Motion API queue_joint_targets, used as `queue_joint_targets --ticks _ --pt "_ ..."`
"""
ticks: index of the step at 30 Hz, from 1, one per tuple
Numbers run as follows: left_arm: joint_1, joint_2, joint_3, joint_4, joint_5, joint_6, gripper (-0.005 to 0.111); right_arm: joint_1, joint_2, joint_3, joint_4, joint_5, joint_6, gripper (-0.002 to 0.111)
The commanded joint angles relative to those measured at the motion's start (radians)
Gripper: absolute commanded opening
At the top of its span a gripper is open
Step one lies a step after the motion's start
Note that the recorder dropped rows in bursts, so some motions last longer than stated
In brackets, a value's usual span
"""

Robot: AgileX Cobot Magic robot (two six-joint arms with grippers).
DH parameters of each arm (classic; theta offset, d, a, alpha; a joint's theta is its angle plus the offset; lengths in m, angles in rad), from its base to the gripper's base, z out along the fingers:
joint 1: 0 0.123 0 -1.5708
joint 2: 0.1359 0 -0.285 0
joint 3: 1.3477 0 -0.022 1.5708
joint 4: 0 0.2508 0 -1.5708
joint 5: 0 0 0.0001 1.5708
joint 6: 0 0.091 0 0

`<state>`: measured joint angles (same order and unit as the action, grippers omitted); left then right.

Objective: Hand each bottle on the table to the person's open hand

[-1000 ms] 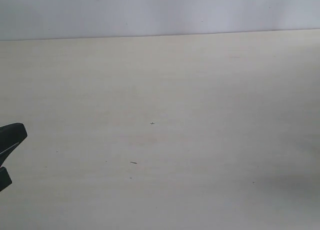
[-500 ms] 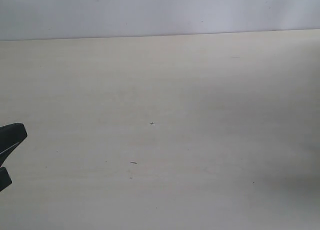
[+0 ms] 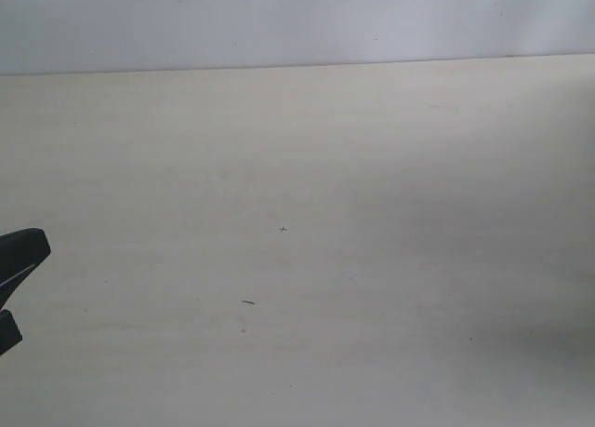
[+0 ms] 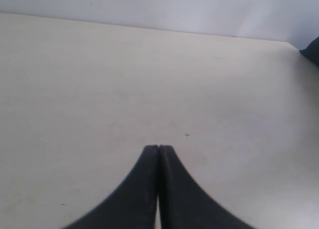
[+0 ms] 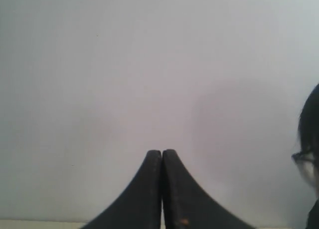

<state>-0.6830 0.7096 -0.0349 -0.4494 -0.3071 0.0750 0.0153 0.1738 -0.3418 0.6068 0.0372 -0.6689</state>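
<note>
Left gripper (image 4: 158, 151): jaws pressed together, empty, over table (image 4: 99, 89). Right gripper (image 5: 162, 155): same, facing wall (image 5: 149, 64). No bottle or hand visible. Risk: closed jaws toppling an unseen bottle on approach.

Counter (image 3: 372, 213) runs flat and open from back wall (image 3: 279, 22) to near edge; only obstacle is left gripper (image 3: 19, 255) poking in at far left.

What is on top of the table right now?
The table shows only a few tiny dark specks; no bottle or hand appears in any view. The shut left claw hides a patch of tabletop beneath it; what lies there cannot be seen.
</note>
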Motion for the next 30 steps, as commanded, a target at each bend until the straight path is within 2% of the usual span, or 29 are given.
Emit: queue_joint_targets --ticks 1,5,12,18,22,26,30 --pt "-0.004 -0.005 0.003 -0.006 -0.006 -0.001 0.002 -0.004 -0.045 0.005 -0.08 0.022 -0.012 0.0" --pt "-0.004 -0.005 0.003 -0.006 -0.006 -0.001 0.002 -0.004 -0.079 0.022 0.043 0.082 -0.012 0.0" --pt "-0.004 -0.005 0.003 -0.006 -0.006 -0.001 0.002 -0.004 -0.112 0.164 0.046 0.102 -0.012 0.0" --pt "-0.004 -0.005 0.003 -0.006 -0.006 -0.001 0.002 -0.004 -0.166 0.185 0.046 0.22 -0.012 0.0" --pt "-0.004 -0.005 0.003 -0.006 -0.006 -0.001 0.002 -0.004 -0.174 0.19 -0.012 0.262 0.138 0.0" --pt "-0.004 -0.005 0.003 -0.006 -0.006 -0.001 0.002 -0.004 -0.174 0.244 -0.21 0.214 0.402 0.0" --pt "-0.004 -0.005 0.003 -0.006 -0.006 -0.001 0.002 -0.004 -0.174 0.322 -0.338 0.196 0.551 0.0"
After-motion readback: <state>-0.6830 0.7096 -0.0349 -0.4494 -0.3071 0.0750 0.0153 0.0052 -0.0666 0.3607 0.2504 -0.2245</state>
